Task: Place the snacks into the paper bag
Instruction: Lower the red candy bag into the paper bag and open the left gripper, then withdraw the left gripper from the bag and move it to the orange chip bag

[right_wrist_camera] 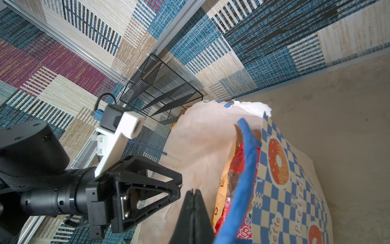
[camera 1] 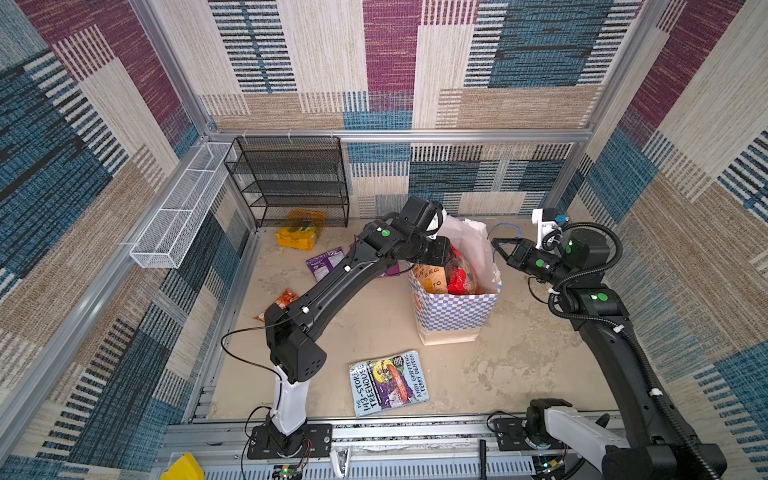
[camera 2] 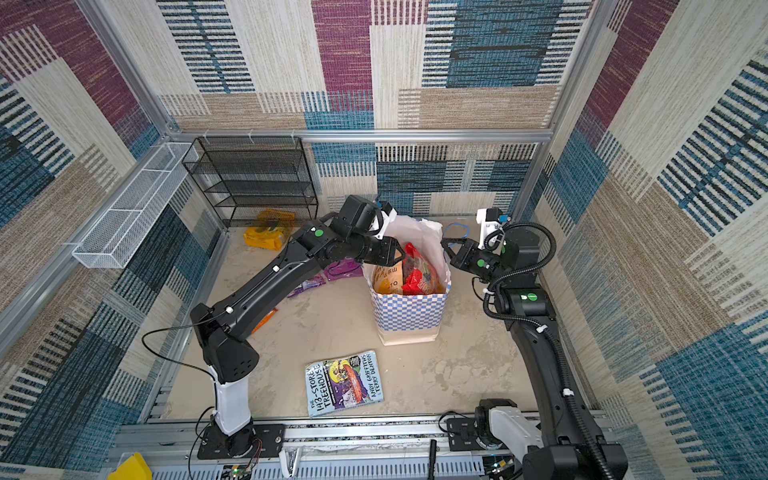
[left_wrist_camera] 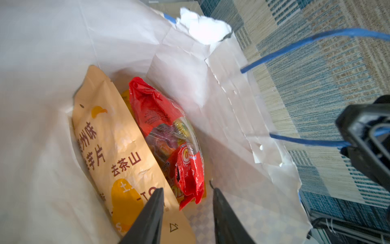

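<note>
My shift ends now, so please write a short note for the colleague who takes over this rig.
Left gripper: open, empty, above the mouth of the paper bag.
Right gripper: shut, empty, by the blue cord handle, it seems.
Done: pale orange packet and red packet are in the bag.
To do: yellow packet by the black rack, purple packet, second purple packet and orange packet lie on the table.
</note>
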Action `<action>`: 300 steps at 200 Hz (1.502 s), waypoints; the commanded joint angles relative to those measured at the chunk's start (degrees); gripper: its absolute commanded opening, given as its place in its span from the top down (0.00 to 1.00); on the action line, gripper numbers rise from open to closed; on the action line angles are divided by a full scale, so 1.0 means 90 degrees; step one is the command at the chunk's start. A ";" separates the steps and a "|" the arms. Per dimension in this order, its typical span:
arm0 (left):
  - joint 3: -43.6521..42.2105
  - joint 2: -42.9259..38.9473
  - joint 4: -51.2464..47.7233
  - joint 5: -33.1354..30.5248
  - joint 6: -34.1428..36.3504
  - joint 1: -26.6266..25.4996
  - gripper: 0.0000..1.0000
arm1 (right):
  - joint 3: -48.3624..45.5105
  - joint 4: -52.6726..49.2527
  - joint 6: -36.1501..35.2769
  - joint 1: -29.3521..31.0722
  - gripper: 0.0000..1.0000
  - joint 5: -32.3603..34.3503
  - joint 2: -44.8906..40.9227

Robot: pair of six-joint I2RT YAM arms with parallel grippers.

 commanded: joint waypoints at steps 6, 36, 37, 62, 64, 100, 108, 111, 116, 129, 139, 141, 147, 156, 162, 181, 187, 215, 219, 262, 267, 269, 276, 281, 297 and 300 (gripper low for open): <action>0.0069 -0.0308 0.0128 0.0175 0.0523 0.0018 0.51 | 0.0044 0.0202 -0.0019 0.0006 1.00 0.0008 -0.0019; 0.0277 -0.1035 -0.0122 -0.0235 0.0971 0.0235 0.35 | 0.0035 0.0180 -0.0033 0.0006 1.00 0.0069 -0.0067; 0.0243 -0.1074 -0.0084 -0.0221 0.0977 0.0246 0.34 | 0.0036 0.0176 -0.0031 0.0006 1.00 0.0066 -0.0071; -0.0484 -0.1997 0.0695 0.0427 0.1266 0.0296 0.00 | -0.0034 0.0255 0.0038 0.0015 1.00 0.0096 -0.0117; -0.0508 -0.2054 0.0703 0.0423 0.1290 0.0295 0.01 | -0.0034 0.0262 0.0043 0.0011 1.00 0.0100 -0.0125; -0.1591 -0.3412 0.0997 -0.0716 0.1501 0.0538 0.01 | -0.0035 0.0230 0.0045 0.0013 1.00 0.0151 -0.0193; -0.1911 -0.3712 0.1081 -0.1006 0.1468 0.0662 0.01 | -0.0031 0.0249 0.0057 0.0006 1.00 0.0123 -0.0166; -0.2015 -0.3830 0.1096 -0.1077 0.1448 0.0716 0.01 | -0.0031 0.0257 0.0058 0.0012 1.00 0.0110 -0.0158; -0.2182 -0.3985 0.1105 -0.1169 0.1402 0.0821 0.01 | -0.0032 0.0270 0.0069 0.0007 1.00 0.0089 -0.0139; -0.2560 -0.4342 0.1080 -0.1259 0.1250 0.1133 0.01 | -0.0039 0.0272 0.0058 0.0006 1.00 0.0066 -0.0122; -0.2862 -0.4587 0.1060 -0.1328 0.1082 0.1394 0.01 | -0.0065 0.0285 0.0058 0.0014 1.00 0.0071 -0.0110; -0.2922 -0.4630 0.1053 -0.1341 0.1029 0.1449 0.01 | -0.0074 0.0285 0.0058 0.0011 1.00 0.0066 -0.0116; -0.3092 -0.4743 0.1003 -0.1391 0.0896 0.1645 0.01 | -0.0094 0.0284 0.0059 0.0006 1.00 0.0063 -0.0115; -0.3333 -0.4859 0.0894 -0.1420 0.0693 0.1915 0.01 | -0.0118 0.0315 0.0085 0.0010 1.00 0.0044 -0.0102; -0.3508 -0.4907 0.0823 -0.1452 0.0573 0.2082 0.01 | -0.0128 0.0335 0.0094 0.0008 1.00 0.0017 -0.0091; -0.4195 -0.4957 0.0719 -0.1413 0.0159 0.2607 0.01 | -0.0159 0.0419 0.0151 0.0015 1.00 -0.0046 -0.0076; -0.4389 -0.4934 0.0702 -0.1324 0.0003 0.2802 0.01 | -0.0158 0.0420 0.0155 0.0017 1.00 -0.0060 -0.0060; -0.5554 -0.4865 0.0755 -0.0957 -0.0908 0.3768 0.01 | -0.0110 0.0361 0.0136 0.0016 1.00 -0.0073 -0.0063; -0.5732 -0.4878 0.0777 -0.0993 -0.1074 0.3897 0.01 | -0.0100 0.0353 0.0136 0.0016 0.99 -0.0076 -0.0071; -0.7908 -0.5233 0.1665 -0.0505 -0.2414 0.5543 0.01 | -0.0100 0.0341 0.0136 0.0030 0.99 -0.0094 -0.0081; -0.8124 -0.5273 0.1795 -0.0402 -0.2542 0.5752 0.01 | -0.0100 0.0339 0.0134 0.0026 0.99 -0.0095 -0.0077; -0.8219 -0.5285 0.1852 -0.0351 -0.2609 0.5839 0.00 | -0.0100 0.0347 0.0135 0.0026 0.99 -0.0095 -0.0076; -0.8521 -0.5333 0.2065 -0.0157 -0.2762 0.6133 0.00 | -0.0100 0.0346 0.0127 0.0026 0.99 -0.0095 -0.0082; -0.8700 -0.5357 0.2217 -0.0047 -0.2860 0.6322 0.00 | -0.0111 0.0353 0.0129 0.0032 0.99 -0.0095 -0.0085; -0.9154 -0.5408 0.2643 0.0086 -0.3054 0.6744 0.00 | -0.0128 0.0347 0.0126 0.0028 0.99 -0.0105 -0.0091; -0.9232 -0.5405 0.2713 0.0086 -0.3074 0.6803 0.00 | -0.0131 0.0354 0.0131 0.0026 0.99 -0.0104 -0.0098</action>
